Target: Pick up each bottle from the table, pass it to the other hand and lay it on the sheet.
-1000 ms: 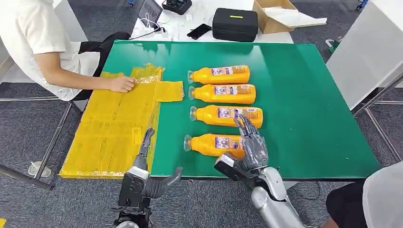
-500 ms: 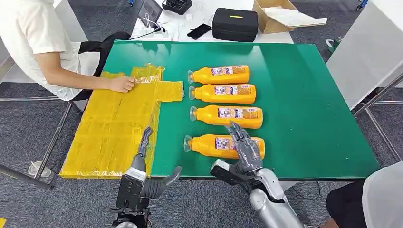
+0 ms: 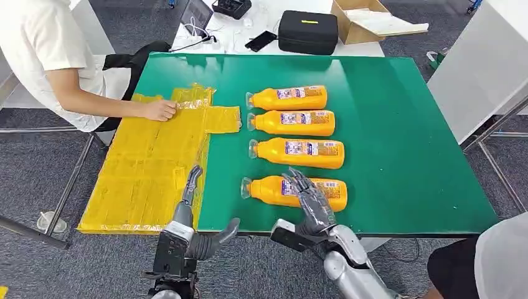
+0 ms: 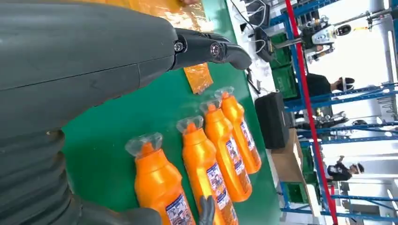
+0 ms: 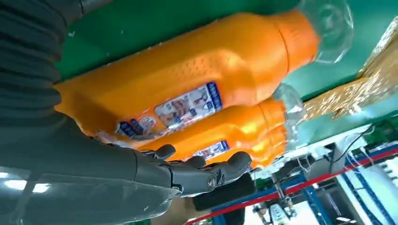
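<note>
Where carpet (image 3: 37, 180) lies grey, green table (image 3: 398, 124)

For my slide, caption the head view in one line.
Right hand poised open over the nearest orange bottle; yellow sheet waits beside it.

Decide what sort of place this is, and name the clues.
Probably a robot workshop or test lab: blue industrial racking, a green-topped work table with orange bottles laid in a row, an equipment case.
</note>
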### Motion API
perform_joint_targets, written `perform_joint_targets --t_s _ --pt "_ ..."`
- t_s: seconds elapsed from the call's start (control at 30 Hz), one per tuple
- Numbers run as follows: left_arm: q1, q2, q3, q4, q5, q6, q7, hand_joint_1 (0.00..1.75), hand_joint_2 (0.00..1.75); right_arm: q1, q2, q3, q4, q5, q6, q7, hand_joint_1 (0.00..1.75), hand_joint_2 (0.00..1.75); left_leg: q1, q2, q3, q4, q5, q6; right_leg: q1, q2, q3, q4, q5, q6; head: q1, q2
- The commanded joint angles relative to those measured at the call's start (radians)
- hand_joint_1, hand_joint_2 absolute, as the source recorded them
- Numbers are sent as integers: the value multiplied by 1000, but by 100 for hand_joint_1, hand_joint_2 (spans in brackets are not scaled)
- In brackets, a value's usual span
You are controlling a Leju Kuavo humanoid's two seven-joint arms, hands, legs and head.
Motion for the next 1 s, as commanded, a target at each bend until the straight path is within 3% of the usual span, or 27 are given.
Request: perform_joint_targets --t_s 0.03,0.3,0.33,0.43,0.63,1.0 --pt "-30 19 -20 38 2 -4 0 0 175 -32 -8 37 65 5 -1 6 0 175 0 1 5 -1 -2 0 1 0 5 -1 -1 -2 0 0" --pt "-17 17 -9 28 22 -16 6 0 175 -55 -64 70 92 237 -80 208 0 175 0 1 3 -1 -1 0 0 0 3 -1 -1 -1 0 0" --pt "-16 17 -8 28 23 -16 8 0 175 -55 -64 65 94 238 -80 215 0 175 0 2 8 -1 -3 1 1 0 8 -1 -2 -3 0 0" --pt "-15 14 -5 34 26 -16 16 0 175 -67 -72 56 113 306 -82 282 0 175 0 1 3 -1 -1 0 0 0 3 -1 0 -1 0 0" --pt "-15 7 0 43 29 -15 19 0 175 -86 -64 39 120 386 -107 339 0 175 0 1 3 -1 -1 0 0 0 3 -1 0 -1 0 0" --pt "-13 9 -2 49 25 -11 29 0 175 -90 -51 -20 179 367 -77 378 0 175 0 1 6 -1 -2 1 1 0 6 -1 -1 -2 0 0"
